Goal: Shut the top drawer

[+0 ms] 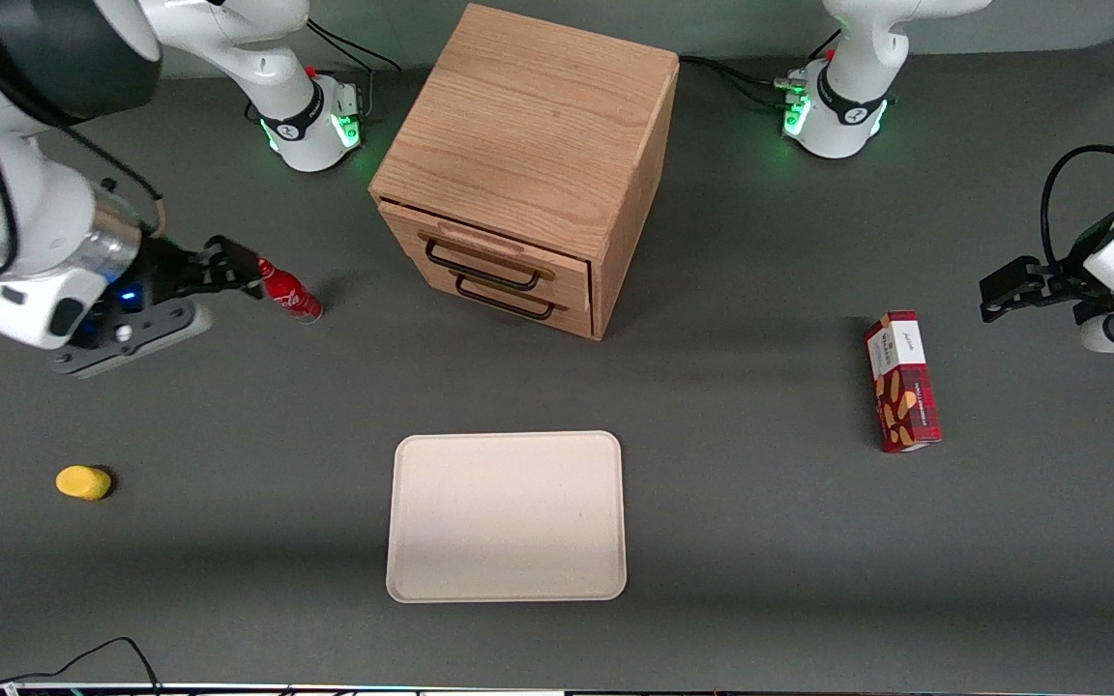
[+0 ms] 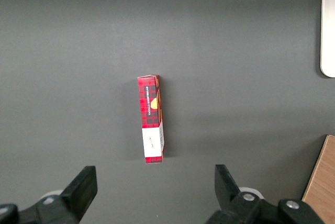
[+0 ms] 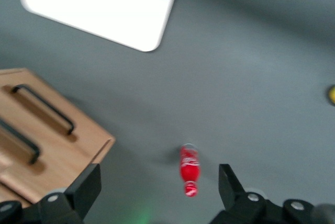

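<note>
1. While it hovers above the worktop point(image 1: 760, 541) toward the working arm's end, the gripper point(image 3: 157, 192) has its fingers spread wide, gripping nothing.
2. A red bottle point(image 1: 289, 292) stands well below its fingertips.
3. Farther along stands the wooden cabinet point(image 1: 528, 126); its top drawer point(image 1: 480, 253) sticks out slightly, above the lower drawer point(image 1: 518, 304).
4. A beige tray point(image 1: 507, 517) lies nearer the front camera.

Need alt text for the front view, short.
A wooden cabinet stands on a grey table, its top drawer slightly open. The right arm's gripper, fingers open, hovers well above a red cola bottle. Nearer the camera lie a beige tray, a yellow object and a red biscuit box.
</note>
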Motion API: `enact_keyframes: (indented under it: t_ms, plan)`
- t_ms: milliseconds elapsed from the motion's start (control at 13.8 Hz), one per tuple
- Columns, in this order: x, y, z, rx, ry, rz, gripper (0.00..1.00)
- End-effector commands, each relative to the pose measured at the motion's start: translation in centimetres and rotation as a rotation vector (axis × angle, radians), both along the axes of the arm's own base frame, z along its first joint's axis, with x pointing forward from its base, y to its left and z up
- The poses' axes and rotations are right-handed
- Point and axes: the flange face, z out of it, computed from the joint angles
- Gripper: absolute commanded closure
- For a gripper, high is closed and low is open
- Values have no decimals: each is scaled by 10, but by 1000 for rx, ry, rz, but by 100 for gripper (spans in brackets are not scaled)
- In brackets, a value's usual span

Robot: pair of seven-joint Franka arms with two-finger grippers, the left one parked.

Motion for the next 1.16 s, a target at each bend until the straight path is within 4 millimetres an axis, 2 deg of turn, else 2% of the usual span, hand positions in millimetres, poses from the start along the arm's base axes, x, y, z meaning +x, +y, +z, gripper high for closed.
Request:
enact_keyframes:
  t_ms: [0, 72, 144, 289, 361, 650, 1084]
  plan:
    - [6, -38, 6, -48, -24, -80, 0]
    - [9, -54, 1, -51, -23, -98, 0]
    - [4, -67, -10, -53, -6, -118, 0]
    - [-21, -79, -19, -46, -70, -138, 0]
    - [-25, -83, -21, -45, -83, -150, 0]
    - [-16, -123, -22, -48, -85, -205, 0]
    - [-15, -125, -10, -45, -105, -224, 0]
